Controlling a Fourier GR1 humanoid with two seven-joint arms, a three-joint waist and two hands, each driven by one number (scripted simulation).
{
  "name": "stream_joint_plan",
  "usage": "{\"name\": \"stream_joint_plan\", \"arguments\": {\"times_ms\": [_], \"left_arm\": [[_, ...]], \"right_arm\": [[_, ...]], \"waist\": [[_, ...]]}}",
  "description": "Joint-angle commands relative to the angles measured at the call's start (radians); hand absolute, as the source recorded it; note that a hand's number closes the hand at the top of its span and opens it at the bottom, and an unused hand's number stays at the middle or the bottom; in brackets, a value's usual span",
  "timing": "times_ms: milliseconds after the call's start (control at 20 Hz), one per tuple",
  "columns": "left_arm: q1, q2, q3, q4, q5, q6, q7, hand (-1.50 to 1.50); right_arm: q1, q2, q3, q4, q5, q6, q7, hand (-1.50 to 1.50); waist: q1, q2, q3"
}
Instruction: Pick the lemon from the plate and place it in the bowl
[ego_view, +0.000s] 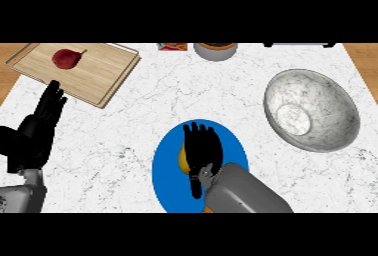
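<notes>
At the left edge, the left hand (38, 131) is seen resting open, its fingers straight and pointed up the white marble counter (148, 110). Just above its fingertips, a wooden cutting board (103, 70) is laid at an angle in the upper left corner, and a red fruit (66, 58) is carried on it. At the counter's far edge, a small red-and-orange pack (171, 46) and a grey round container (215, 51) are cut off by the view.

In the middle, a blue plate (166, 175) is set near the lower edge. The lemon (181, 159) is found on this plate, shown only as a yellow sliver at the left side of the right hand (201, 150). That hand is spread over the lemon with fingers straight and released; whether the fruit is touched cannot be told. To the right, well apart from the plate, a grey marbled bowl (325, 95) is placed.
</notes>
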Motion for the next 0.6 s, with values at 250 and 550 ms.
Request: {"name": "stream_joint_plan", "arguments": {"times_ms": [250,550], "left_arm": [[0.031,-0.031,0.015,-0.015,-0.025,-0.026,-0.013,0.0],[-0.029,-0.06,0.0,0.028,-0.053,-0.017,-0.013,0.0]], "right_arm": [[-0.07,0.005,-0.007,0.166,-0.039,-0.077,-0.015,-1.5],[-0.067,0.005,0.092,0.292,-0.114,-0.207,-0.168,1.5]], "waist": [[0.005,0.001,0.0],[0.013,0.004,0.0]]}}
